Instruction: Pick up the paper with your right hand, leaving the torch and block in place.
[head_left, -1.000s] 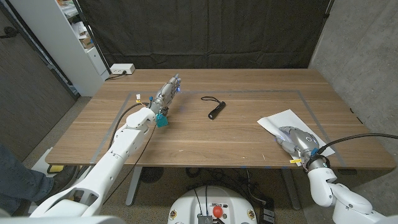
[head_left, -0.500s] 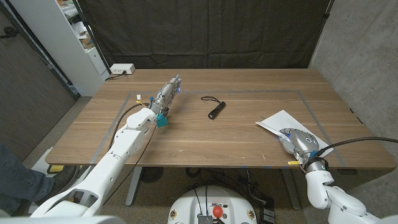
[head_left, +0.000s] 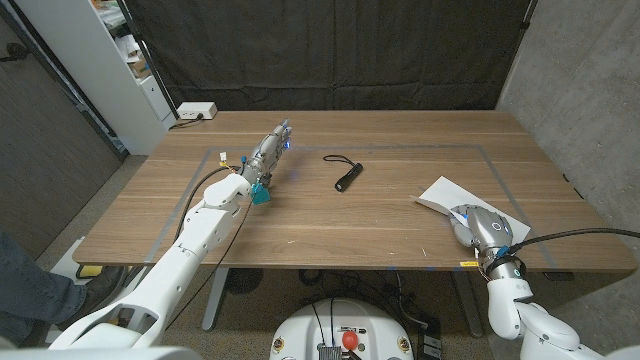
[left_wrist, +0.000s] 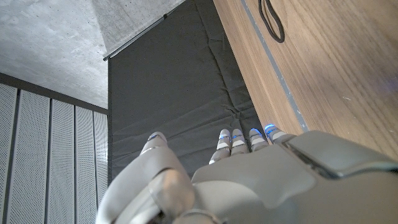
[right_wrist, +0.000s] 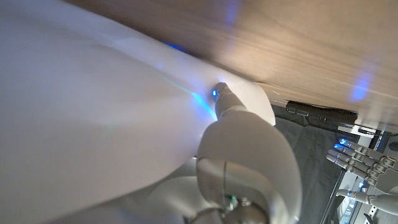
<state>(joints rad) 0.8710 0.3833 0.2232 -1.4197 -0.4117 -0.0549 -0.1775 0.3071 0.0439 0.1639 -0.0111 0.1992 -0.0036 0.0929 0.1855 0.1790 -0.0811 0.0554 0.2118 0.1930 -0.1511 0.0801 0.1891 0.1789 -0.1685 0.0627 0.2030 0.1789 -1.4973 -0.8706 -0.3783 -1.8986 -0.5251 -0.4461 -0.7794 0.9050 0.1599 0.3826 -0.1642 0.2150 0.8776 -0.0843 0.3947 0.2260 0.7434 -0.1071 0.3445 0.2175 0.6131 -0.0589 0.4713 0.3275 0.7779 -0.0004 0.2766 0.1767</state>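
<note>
**Right hand on the paper at the frame's lower right**

No writing is legible. At upper left of centre, the left hand (head_left: 270, 148) hovers fingers extended, grasping nothing, a teal block (head_left: 260, 194) beside its wrist. The torch (head_left: 347, 179) lies centre, long axis diagonal. The white paper (head_left: 450, 194) lies on the counter (head_left: 330, 225), a corner pointing left; the right hand (head_left: 478, 224) rests on it, though whether it grasps it I cannot tell.

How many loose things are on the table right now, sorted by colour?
Black: 1, the torch
White: 1, the paper under the right hand
Teal: 1, the block beside the left hand
Total: 3
</note>
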